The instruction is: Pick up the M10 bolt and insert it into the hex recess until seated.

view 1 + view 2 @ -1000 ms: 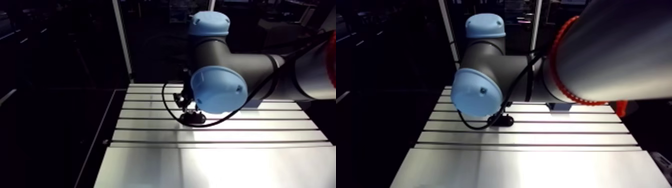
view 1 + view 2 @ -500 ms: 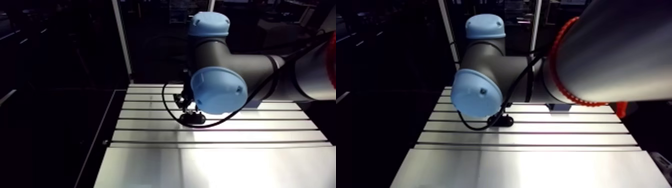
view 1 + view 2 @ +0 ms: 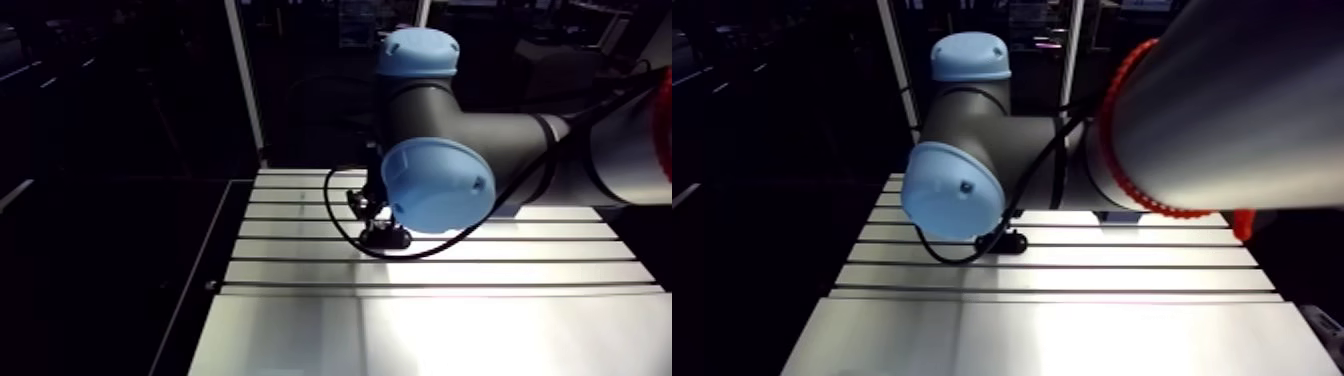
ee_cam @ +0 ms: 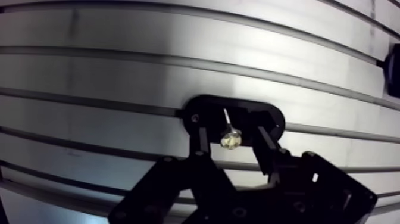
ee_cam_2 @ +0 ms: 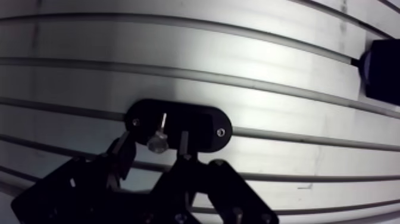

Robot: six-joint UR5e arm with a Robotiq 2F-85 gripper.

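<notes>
In the arm view the blue joint cap point(image 3: 438, 185) is covering most of the gripper point(image 3: 383, 222). Only a dark sliver of it is showing above the black oval plate point(image 3: 386, 238), & the fingers + bolt are too small/dark to read there. In that view's right eye the cap is hiding nearly the whole gripper, w/ nearly the whole plate showing below it. In the wrist view the gripper body is running off the edge. The black fingers point(image 4: 200, 143) are blending into the black plate, so the pad edges are hard to trace. Plate detail under the bolt is getting lost in the dark, so can't tell how deep the shank is sitting

The bolt point(image 4: 230, 138) is standing between the two fingers, approx midway. Its shiny head is facing the camera & its thin bright shank is running up toward the plate's upper edge. The fingers are standing spread, w/ a dark gap seeming to show each side of the head, so the pincer is reading as unclamped, not squeezing the bolt

The plate is lying across one slot of the table point(image 4: 119, 77), w/ a small screw point(image 5: 221, 132) at each end. Only the wrist view is showing the bolt & the screws. A dark block point(image 5: 381, 68) well beyond the plate is cut off at the edge there, & partly showing in the arm view too. Only the arm view is showing the plate sitting around the table's middle rows
</notes>
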